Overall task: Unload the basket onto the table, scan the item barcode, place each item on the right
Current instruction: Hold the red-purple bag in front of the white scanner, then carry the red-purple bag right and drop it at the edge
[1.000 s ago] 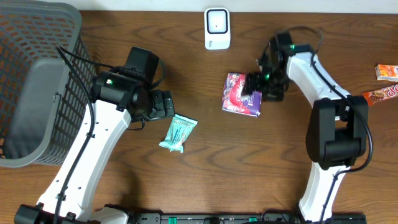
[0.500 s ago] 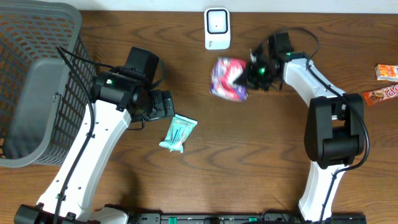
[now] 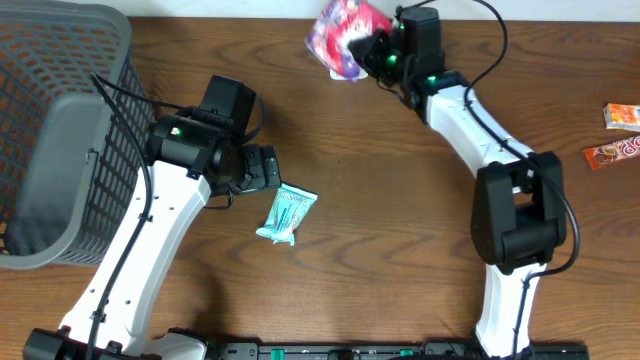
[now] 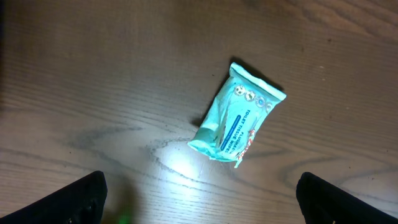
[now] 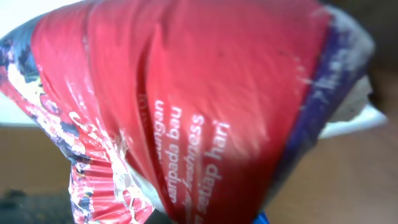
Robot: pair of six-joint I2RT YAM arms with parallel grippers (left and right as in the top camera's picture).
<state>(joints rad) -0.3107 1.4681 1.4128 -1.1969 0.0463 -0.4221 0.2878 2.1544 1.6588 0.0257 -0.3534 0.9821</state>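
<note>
The right gripper [image 3: 374, 46] is clamped on the red and purple packet [image 3: 340, 30] and has it up off the wooden table [image 3: 400, 240], far beyond the teal pouch [image 3: 287, 214] and a little to its right, at the back edge. The packet hangs tilted and crinkled. It hides nearly everything beneath it, and only a sliver of something white [image 3: 343, 72] pokes out under its lower edge. From the right wrist view the packet [image 5: 186, 112] blocks almost the whole picture: red film with white print, a purple border down one side, bits of white behind it. I can't make out a barcode on the face that shows.

The teal pouch [image 4: 239, 118] lies flat on the wood, skewed, with nothing touching it. Just beside it, up and to its left, the left gripper [image 3: 262, 168] hovers with its jaws spread wide and holds nothing. In its own view its fingers [image 4: 87, 199] sit apart at the bottom corners, with the pouch ahead between them.

Well to the left of the pouch stands the grey mesh basket [image 3: 100, 60], with the left arm's black cable [image 3: 125, 95] crossing its near wall. Far to the pouch's right, at the table's edge, lie an orange box [image 3: 621, 116] and an orange-red bar wrapper [image 3: 612, 154], clear of both arms.
</note>
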